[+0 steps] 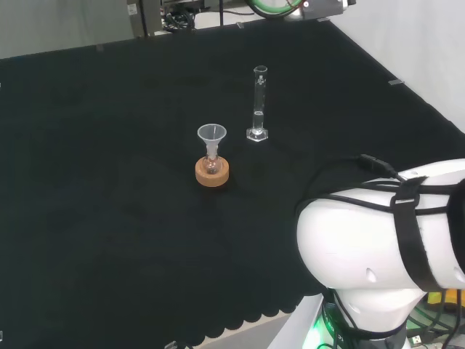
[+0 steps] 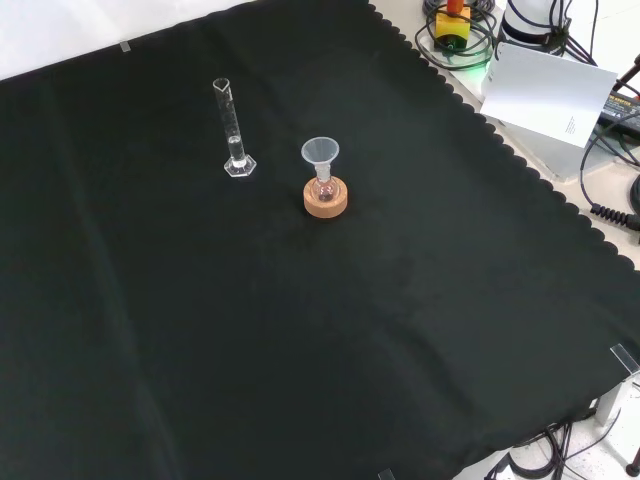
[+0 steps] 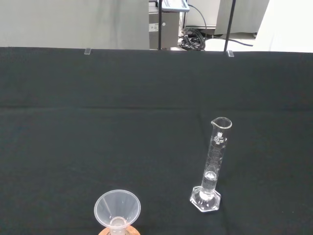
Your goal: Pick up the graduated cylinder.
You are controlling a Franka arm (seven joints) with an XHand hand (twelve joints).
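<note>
A tall clear glass graduated cylinder [image 2: 233, 130] stands upright on the black-clothed bench [image 2: 300, 340]. Near its right, a clear funnel [image 2: 320, 153] sits in a small flask [image 2: 323, 188] on a cork ring [image 2: 326, 199].

- Head view: looked from behind and above the arm's base, over a white arm link [image 1: 385, 247] at lower right, across the black cloth [image 1: 109, 218] toward the far edge.
- Front view: looked down on the cloth from another side, farther off, about a quarter turn away.
- Wrist view: sat close, looked down across the cloth to the room behind.
- Shared by all three: graduated cylinder [image 1: 259, 104] [image 2: 233, 130] [image 3: 212, 166] and funnel [image 1: 211, 136] [image 2: 320, 155] [image 3: 117, 209], near each other.
</note>
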